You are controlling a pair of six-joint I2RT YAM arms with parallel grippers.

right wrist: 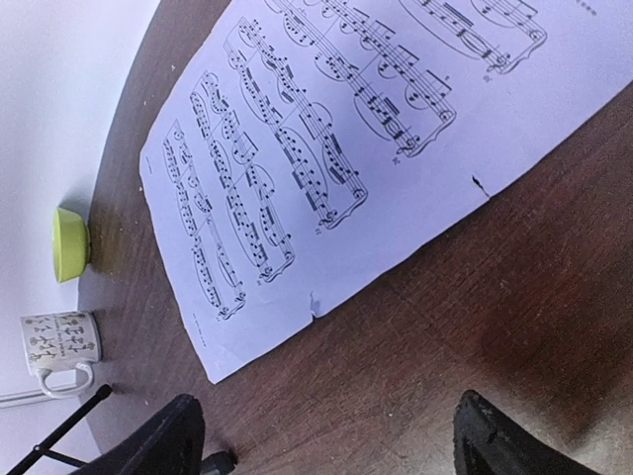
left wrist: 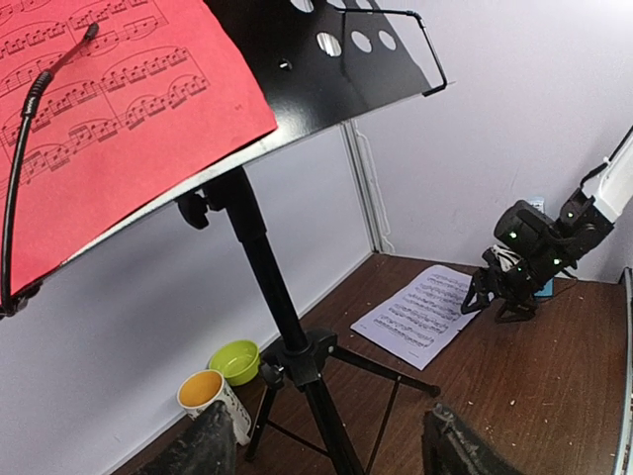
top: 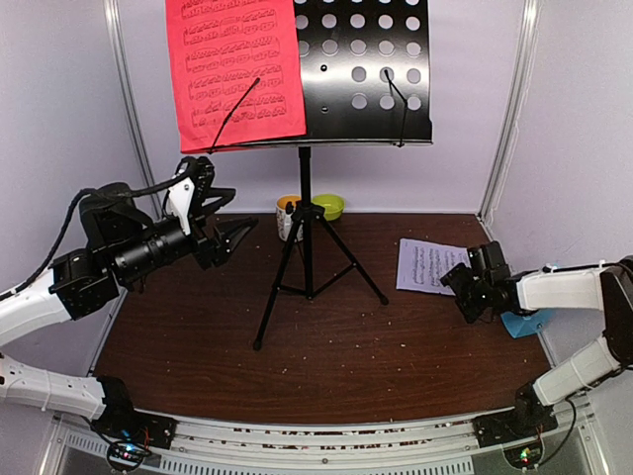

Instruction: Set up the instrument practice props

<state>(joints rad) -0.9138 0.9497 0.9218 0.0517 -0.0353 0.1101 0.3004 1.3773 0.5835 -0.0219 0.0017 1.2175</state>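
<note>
**Top external:** Black folding tripod music stand with perforated metal desk [top: 366, 69], upright mid-table. Red sheet-music page [top: 237, 69] on the desk's left half, under a wire retainer. Pale lilac-white sheet-music page [top: 427, 265] flat on the dark wooden table [top: 198, 336], right side. Light-blue metronome [top: 522, 324] at the right edge, mostly hidden by the arm. White-and-orange mug [top: 287, 213] and small green bowl [top: 328, 206] behind the stand's legs.

**Left wrist:** left gripper [left wrist: 326, 450] raised beside the stand, fingers apart, empty.

**Right wrist:** right gripper [right wrist: 336, 445] low over bare wood just beside the pale page, fingers wide, nothing between.
</note>
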